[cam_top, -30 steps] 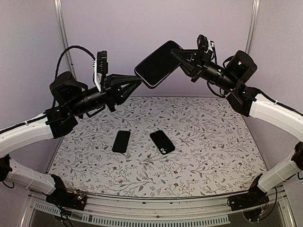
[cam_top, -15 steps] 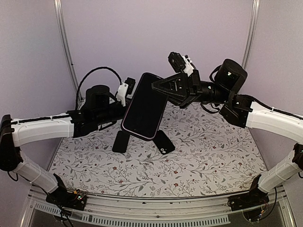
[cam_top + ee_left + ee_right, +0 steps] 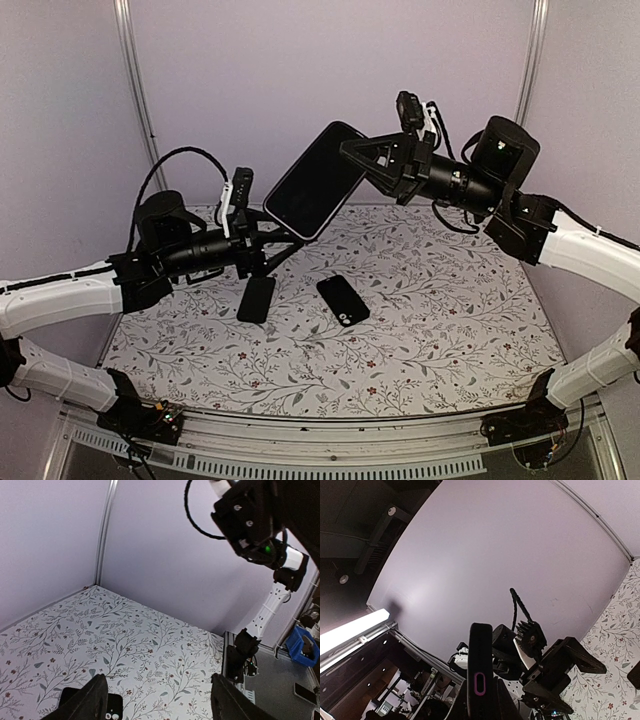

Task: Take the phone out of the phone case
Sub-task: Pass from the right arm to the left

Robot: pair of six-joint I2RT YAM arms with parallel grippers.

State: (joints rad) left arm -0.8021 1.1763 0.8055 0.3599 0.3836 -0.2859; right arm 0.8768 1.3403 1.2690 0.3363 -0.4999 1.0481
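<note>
A: Top external view: glossy black cased phone [image 3: 313,182] aloft above floral table [image 3: 450,300], pinched at upper end by right gripper [image 3: 354,152]; raised again since half-second ago.
B: Left gripper [image 3: 282,248] splayed, empty, just below. Seemingly still cased.

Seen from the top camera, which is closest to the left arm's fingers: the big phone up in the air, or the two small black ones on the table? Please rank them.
1. big phone: held in the air by the right fingers, just beside the left fingers.
2. left small phone: on the table, just below them.
3. right small phone: on the table, further right.
</note>
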